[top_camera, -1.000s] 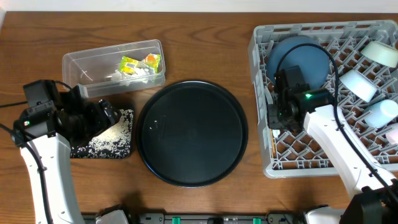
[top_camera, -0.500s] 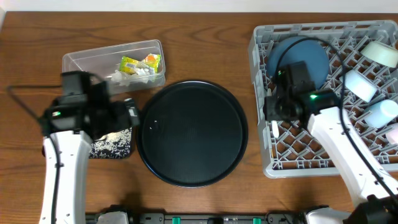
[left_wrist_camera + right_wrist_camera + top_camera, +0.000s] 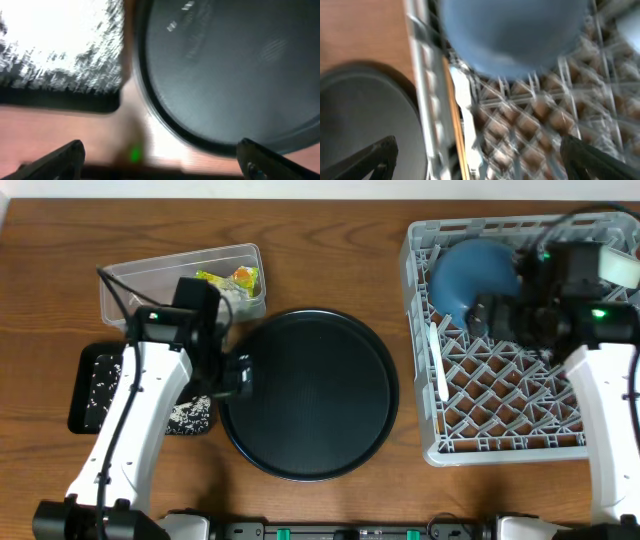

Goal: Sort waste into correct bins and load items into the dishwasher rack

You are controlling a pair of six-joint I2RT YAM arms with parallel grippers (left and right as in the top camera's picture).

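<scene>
My left gripper (image 3: 238,375) hangs open and empty over the left rim of the round black tray; its dark fingertips (image 3: 65,157) frame bare table. Just left lies the shallow black bin (image 3: 95,385) strewn with rice grains (image 3: 60,45). The clear bin (image 3: 150,280) holds a yellow-green wrapper (image 3: 235,277) and white tissue. My right gripper (image 3: 482,315) is open above the dishwasher rack (image 3: 520,435), beside the dark-blue bowl (image 3: 475,265). A white spoon (image 3: 438,365) and a wooden chopstick (image 3: 452,115) lie along the rack's left side. Both wrist views are blurred.
The large round black tray (image 3: 310,395) fills the table's middle, between the bins and the rack. A white cup (image 3: 620,265) sits at the rack's far right corner. My left arm crosses over the black bin's middle.
My left arm swung right from the black bin to the round tray's edge. My right gripper opened and drew back from the rack's left side, leaving the spoon lying there.
</scene>
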